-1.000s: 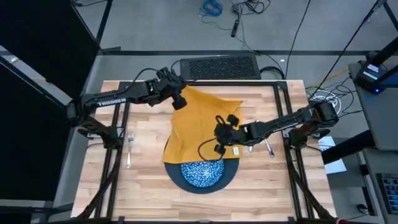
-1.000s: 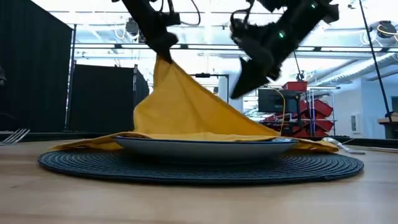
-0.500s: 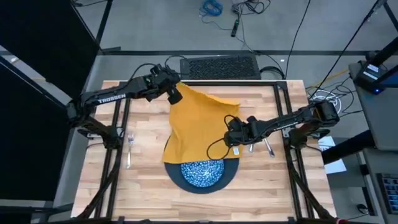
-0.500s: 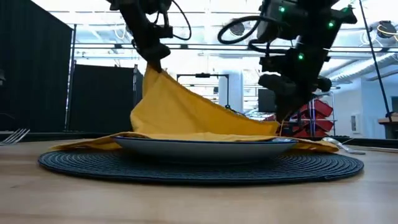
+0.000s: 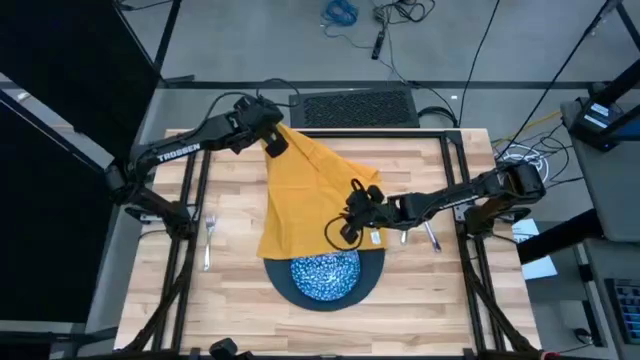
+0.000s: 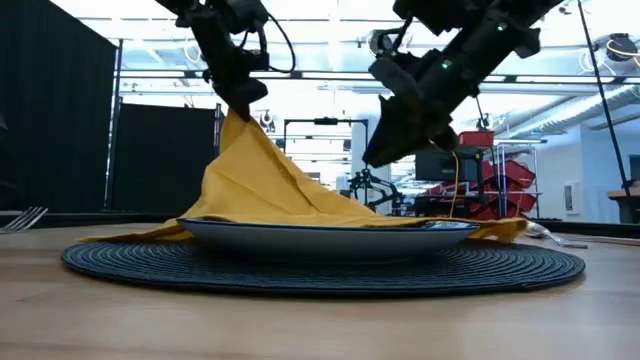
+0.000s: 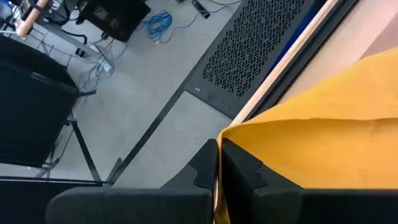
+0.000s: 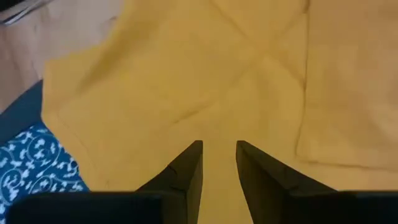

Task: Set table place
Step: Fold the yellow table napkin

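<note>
The mustard-yellow napkin (image 5: pixel 312 200) lies spread on the table (image 5: pixel 230 290), its near edge draped over the far rim of the dark round placemat (image 5: pixel 373 284) that carries the blue-and-white speckled plate (image 5: pixel 322 278). My left gripper (image 5: pixel 272 142) is shut on the napkin's far left corner and holds it up like a tent peak (image 6: pixel 236 122). My right gripper (image 5: pixel 350 222) hovers over the napkin's right part, fingers a little apart (image 8: pixel 219 149), and in the low view it stands clear above the cloth (image 6: pixel 378 158). My left gripper pinches the napkin's far left corner (image 7: pixel 235 133) between its two fingers, coming from above at a slant. The corner is lifted clear. The cloth slopes down from it, and its lower part rests on the table and on the plate's rim.
A silver fork (image 5: pixel 208 236) lies on the table left of the plate. More cutlery (image 5: pixel 432 238) lies at the right, beside my right arm. A black metal frame (image 5: pixel 450 140) runs around the tabletop, with a dark perforated panel (image 5: pixel 352 106) beyond the far edge.
My left gripper has carried the held corner toward the table's far left, and the napkin has followed, its right side drawing in leftward. My right gripper dipped toward the right near the cloth, then rose and came back left over the napkin.
</note>
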